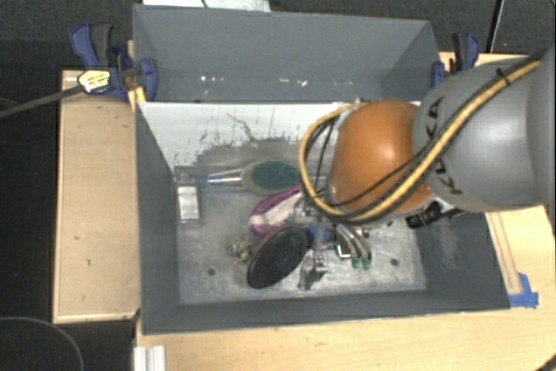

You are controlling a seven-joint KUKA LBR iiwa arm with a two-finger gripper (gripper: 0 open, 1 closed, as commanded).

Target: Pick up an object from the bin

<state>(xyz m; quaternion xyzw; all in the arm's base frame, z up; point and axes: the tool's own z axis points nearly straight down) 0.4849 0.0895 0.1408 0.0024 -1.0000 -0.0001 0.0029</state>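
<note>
My gripper (320,261) reaches down into the middle of the bin, its metal fingers showing below the orange cover. Its fingertips stand right beside a black oval disc (276,258) that lies flat on the bin floor, at the disc's right edge. A purple and white thing (274,208) lies just behind the disc, partly under the arm. A small dark crumpled thing (237,249) sits at the disc's left. Nothing shows between the fingers.
A brush with a green oval head (271,176) and a clear handle lies toward the back. A small white block (188,202) rests near the left wall. The arm and its orange cover hide the right part of the bin floor.
</note>
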